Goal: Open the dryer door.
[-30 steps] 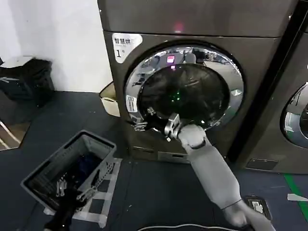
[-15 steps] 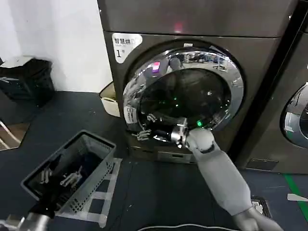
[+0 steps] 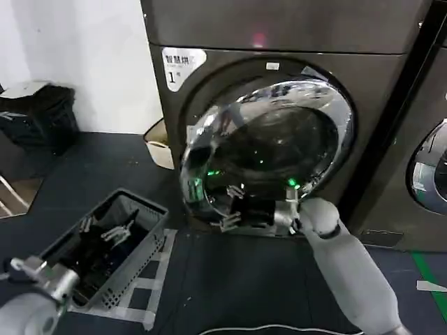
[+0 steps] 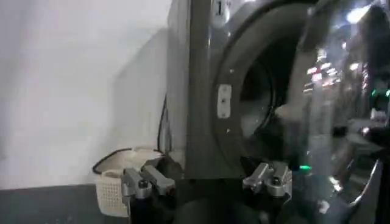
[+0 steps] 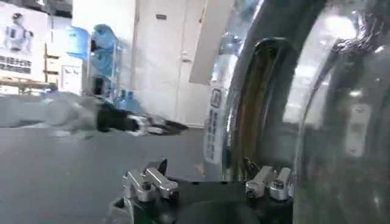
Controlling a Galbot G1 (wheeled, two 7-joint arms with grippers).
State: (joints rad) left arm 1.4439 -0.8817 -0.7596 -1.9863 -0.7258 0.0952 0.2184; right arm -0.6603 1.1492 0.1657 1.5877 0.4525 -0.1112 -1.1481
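Right gripper (image 3: 234,209) at the dryer door (image 3: 269,150) rim's lower edge, door ajar.

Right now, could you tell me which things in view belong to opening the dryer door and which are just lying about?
Part of the job:
- dryer door, swung partly open
- right gripper, at the door's lower rim

Just lying about:
- grey basket on the floor
- left gripper, over the basket
- neighbouring machine
- black bin by the wall
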